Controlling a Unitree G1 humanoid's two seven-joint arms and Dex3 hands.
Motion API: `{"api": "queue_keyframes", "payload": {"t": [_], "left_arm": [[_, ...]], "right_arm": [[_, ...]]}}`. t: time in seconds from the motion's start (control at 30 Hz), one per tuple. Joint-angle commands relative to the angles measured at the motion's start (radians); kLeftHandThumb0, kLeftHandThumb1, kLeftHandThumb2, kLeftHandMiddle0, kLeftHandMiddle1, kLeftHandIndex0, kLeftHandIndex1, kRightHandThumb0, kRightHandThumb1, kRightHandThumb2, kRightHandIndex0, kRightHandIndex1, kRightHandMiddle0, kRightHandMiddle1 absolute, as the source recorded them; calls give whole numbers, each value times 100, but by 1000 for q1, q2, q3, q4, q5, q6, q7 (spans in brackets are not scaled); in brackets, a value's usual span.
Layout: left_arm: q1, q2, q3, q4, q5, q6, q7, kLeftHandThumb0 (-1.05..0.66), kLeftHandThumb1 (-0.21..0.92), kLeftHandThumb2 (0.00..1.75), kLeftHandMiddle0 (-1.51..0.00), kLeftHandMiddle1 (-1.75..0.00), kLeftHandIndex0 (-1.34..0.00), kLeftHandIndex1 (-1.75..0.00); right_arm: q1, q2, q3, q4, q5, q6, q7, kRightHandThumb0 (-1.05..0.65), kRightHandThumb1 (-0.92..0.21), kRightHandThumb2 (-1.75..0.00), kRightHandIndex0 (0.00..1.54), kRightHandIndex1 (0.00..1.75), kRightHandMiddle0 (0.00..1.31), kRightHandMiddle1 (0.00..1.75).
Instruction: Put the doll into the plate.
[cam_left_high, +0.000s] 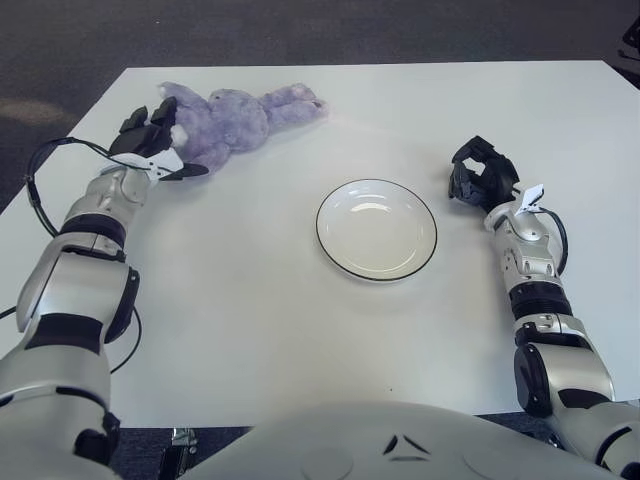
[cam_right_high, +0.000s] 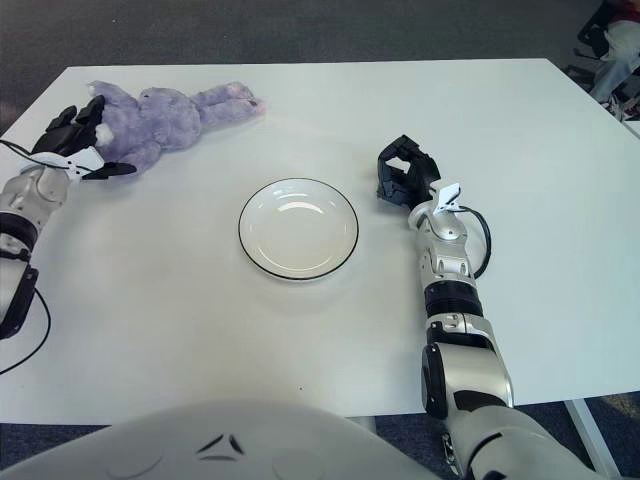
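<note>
White table (cam_left_high: 250, 330) fills the scene. Left hand (cam_left_high: 148, 140) is seen with fingers (cam_left_high: 135, 124) spread and holding nothing, touching the left end of a purple plush doll (cam_left_high: 225, 122) lying beyond them. Soft and light, it is best gripped round the torso. Empty plate (cam_left_high: 376, 229) sits near the table's middle; right hand (cam_left_high: 481, 174) is curled, empty, beside it

I saw the fluffy lavender plush doll (cam_left_high: 228, 122) lying flat on its side at the far left of the table, its length stretched toward the right. The round white shallow plate with a thin dark rim (cam_left_high: 376, 228) sat empty and upright near the table's middle, well apart from the doll.
</note>
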Motion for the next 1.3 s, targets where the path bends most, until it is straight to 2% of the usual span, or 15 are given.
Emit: {"api": "queue_keyframes", "payload": {"t": [0.0, 0.07, 0.17, 0.23, 0.33, 0.47, 0.57, 0.83, 1.07, 1.27], "left_arm": [[29, -28, -18, 25, 8, 35, -44, -48, 32, 89, -22, -90, 0, -98], [33, -30, -29, 23, 16, 40, -20, -33, 20, 108, -29, -124, 0, -133], [41, -34, -52, 20, 38, 48, 42, 19, 32, 107, -56, -143, -13, -161], [44, -35, -63, 19, 47, 50, 72, 10, 28, 118, -67, -141, -31, -168], [53, -42, -77, 23, 57, 56, 118, 3, 22, 129, -76, -141, -47, -172], [69, -54, -94, 33, 68, 74, 195, 1, 7, 149, -84, -146, -63, -174], [71, -58, -103, 33, 73, 75, 250, 1, 1, 156, -88, -146, -68, -174], [78, -77, -115, 37, 81, 100, 333, 0, -7, 168, -92, -157, -71, -175], [85, -109, -127, 36, 79, 133, 372, 0, -2, 165, -88, -162, -66, -175], [92, -136, -108, 23, 53, 122, 395, 0, 2, 161, -86, -162, -63, -175]], "right_arm": [[86, 27, 17, 57, -10, 100, -2, -40, -58, -98, 94, 175, 41, 175], [87, 27, 16, 56, -11, 101, -5, -41, -58, -98, 94, 175, 41, 175], [88, 26, 16, 55, -11, 101, -6, -41, -58, -98, 94, 175, 41, 175], [89, 26, 16, 54, -10, 101, -6, -41, -58, -98, 94, 175, 41, 175], [90, 24, 16, 53, -10, 103, -4, -41, -58, -98, 93, 175, 41, 175], [91, 19, 15, 51, -7, 105, 3, -40, -58, -98, 94, 175, 41, 175], [92, 17, 12, 50, -4, 102, 7, -41, -58, -98, 94, 175, 41, 175], [94, 12, 7, 53, -4, 98, 11, -41, -58, -99, 94, 175, 41, 175], [92, 1, -7, 75, -1, 88, 17, -41, -58, -98, 92, 175, 41, 175], [83, -23, -28, 75, 9, 88, 32, -41, -57, -100, 96, 175, 42, 175]]}}
